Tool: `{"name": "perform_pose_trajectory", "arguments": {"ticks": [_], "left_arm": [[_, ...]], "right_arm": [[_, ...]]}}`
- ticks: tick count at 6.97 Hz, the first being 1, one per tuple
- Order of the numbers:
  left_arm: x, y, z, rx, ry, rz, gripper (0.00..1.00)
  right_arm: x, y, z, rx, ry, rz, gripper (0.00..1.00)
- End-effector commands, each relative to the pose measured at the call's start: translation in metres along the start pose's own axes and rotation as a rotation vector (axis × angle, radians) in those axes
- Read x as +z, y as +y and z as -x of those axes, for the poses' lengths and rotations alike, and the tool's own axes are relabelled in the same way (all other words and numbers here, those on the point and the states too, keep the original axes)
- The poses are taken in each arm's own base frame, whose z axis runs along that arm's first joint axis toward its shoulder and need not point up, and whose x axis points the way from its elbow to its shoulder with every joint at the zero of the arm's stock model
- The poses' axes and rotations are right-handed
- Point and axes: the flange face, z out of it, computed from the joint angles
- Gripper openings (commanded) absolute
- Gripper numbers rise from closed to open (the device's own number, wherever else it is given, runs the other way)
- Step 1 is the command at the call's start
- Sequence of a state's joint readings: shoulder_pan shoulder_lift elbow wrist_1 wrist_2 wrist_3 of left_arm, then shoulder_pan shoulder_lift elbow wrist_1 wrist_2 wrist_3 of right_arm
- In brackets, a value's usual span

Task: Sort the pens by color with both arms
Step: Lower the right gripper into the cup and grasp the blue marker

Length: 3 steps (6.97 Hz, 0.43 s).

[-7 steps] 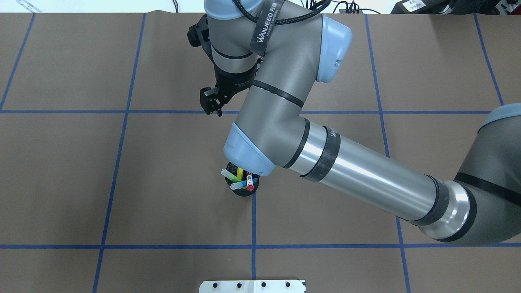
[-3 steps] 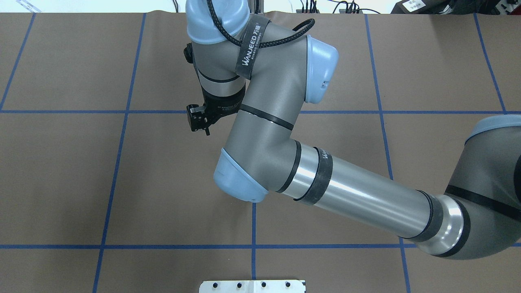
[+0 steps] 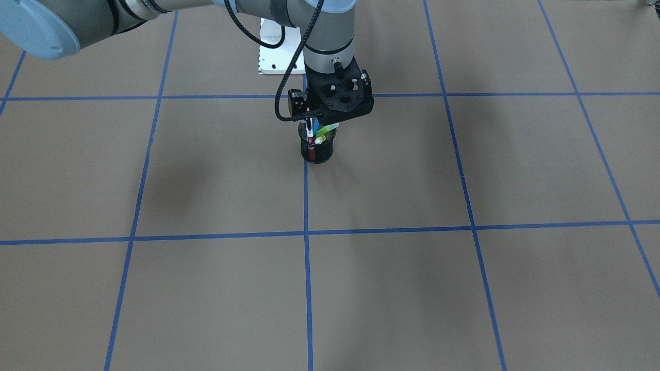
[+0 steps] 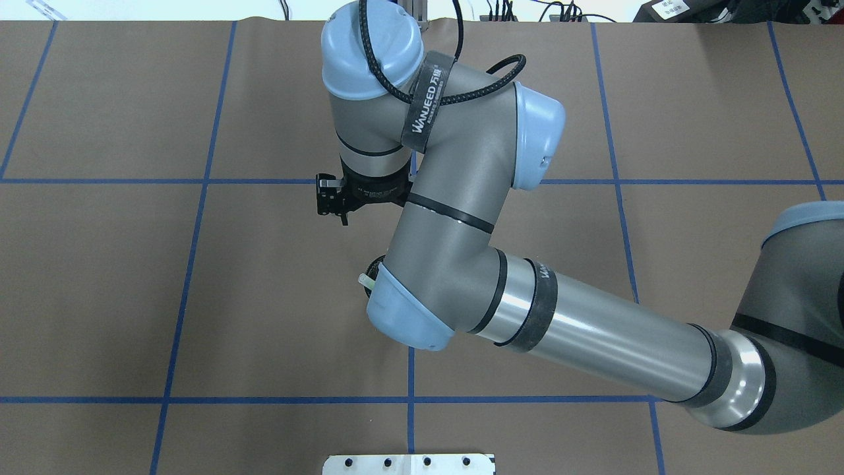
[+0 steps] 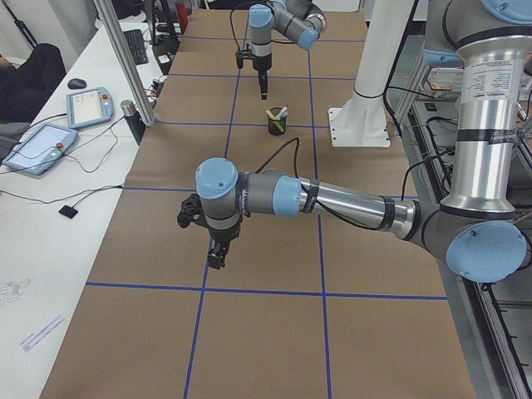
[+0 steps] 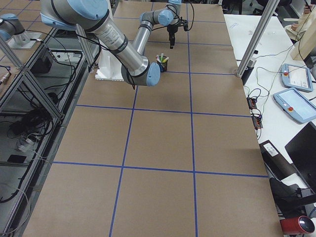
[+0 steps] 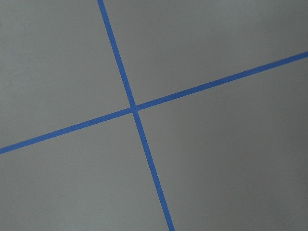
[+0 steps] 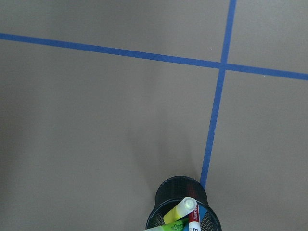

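While in cup [image 8: 174, 186], slim bright pens [image 8: 180, 211]

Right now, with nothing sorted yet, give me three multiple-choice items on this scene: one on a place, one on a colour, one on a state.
1. The pens are: A lying in a tray; B in the black mesh cup; C in a glass jar.
2. The white pen has a cap that is: A red; B black; C orange.
3. The cup is: A tipped over; B upside down; C upright.
Answers: B, the pens' ends poke out above the cup's rim; A, the right wrist view shows red at its top; C, its open mouth faces up in the front view.
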<state>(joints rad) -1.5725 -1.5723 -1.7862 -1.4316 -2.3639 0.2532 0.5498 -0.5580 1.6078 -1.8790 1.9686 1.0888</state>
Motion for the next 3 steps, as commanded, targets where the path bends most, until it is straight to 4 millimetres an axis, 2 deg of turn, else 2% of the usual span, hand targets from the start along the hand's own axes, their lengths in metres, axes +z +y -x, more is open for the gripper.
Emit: {"name": "perform_pose_trajectory", "arguments": {"ticks": [1, 2, 3], "left_arm": [[0.000, 0.000, 0.000, 0.000, 0.000, 0.000, 0.99], [0.001, 0.001, 0.001, 0.000, 0.000, 0.000, 0.99], [0.000, 0.000, 0.000, 0.002, 0.000, -0.001, 0.99]], "right_arm": [[0.042, 0.024, 0.003, -0.009, 0.092, -0.047, 0.99], [0.043, 0.032, 0.006, 0.009, 0.116, -0.024, 0.99], [0.035, 0.038, 0.016, 0.074, 0.104, -0.005, 0.98]]}}
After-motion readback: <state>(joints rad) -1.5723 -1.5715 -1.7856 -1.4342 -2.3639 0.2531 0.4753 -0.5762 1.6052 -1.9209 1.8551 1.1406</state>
